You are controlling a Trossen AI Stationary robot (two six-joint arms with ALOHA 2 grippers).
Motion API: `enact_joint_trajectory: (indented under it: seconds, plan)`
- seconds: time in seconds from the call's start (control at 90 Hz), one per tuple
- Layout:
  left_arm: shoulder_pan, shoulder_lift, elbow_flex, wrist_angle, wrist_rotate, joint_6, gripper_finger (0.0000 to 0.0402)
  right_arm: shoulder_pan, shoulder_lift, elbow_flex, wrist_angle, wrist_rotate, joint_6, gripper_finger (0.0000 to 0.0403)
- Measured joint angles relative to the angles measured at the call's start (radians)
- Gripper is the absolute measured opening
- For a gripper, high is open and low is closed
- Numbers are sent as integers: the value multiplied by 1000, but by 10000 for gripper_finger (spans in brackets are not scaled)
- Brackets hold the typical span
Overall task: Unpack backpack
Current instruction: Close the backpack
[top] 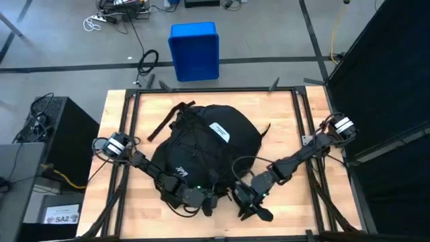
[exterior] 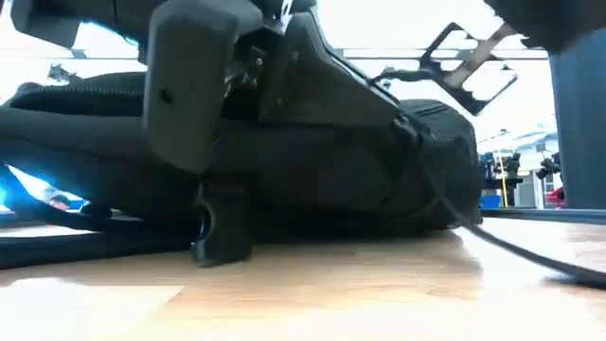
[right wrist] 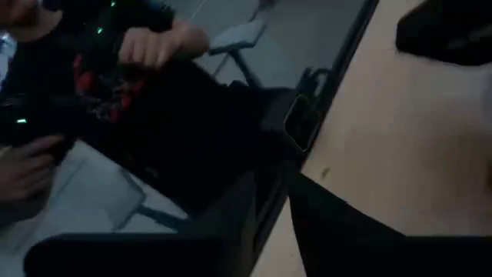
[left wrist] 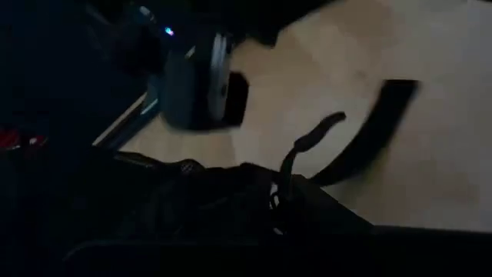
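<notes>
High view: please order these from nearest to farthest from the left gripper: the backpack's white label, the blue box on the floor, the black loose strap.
From the left gripper, at the backpack's near edge:
1. White label, on top of the backpack.
2. Loose strap, far-left on the table.
3. Blue box, beyond the table.

Two dark jointed arms w/ matte black links. Left arm [top: 144, 163] & right arm [top: 295, 158] each carry a white-and-grey block near the table [top: 282, 114] side rails, thin black cables looping alongside. Small blue LED on one housing.
</notes>
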Motion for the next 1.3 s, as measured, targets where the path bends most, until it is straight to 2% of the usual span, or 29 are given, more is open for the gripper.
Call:
enact_joint_trajectory:
  seconds: [0.211, 0.289, 0.5, 0.556, 0.822, 1.1, 1.3]
  plan:
    - [-4, -16, 0, -65, -17, -42, 1, 10, -2, 0, 3, 193, -63, 121]
    - [-9, -31, 0, -73, -17, -46, 0, 15, -6, 0, -24, 332, -147, 137]
    - [-21, -44, 2, -101, -13, -53, 0, 78, -24, 11, -150, 791, -423, 158]
    - [-23, -47, 2, -102, -13, -53, 0, 93, -22, 11, -155, 865, -471, 160]
    - [-26, -56, 2, -74, 0, -53, 0, 142, -7, 12, -144, 904, -481, 184]
    - [-10, -56, 22, -47, 60, -41, 0, 101, 84, 12, -80, 937, -542, 219]
    - [-7, -59, 42, -43, 97, -19, 0, 67, 129, 12, -29, 1083, -629, 234]
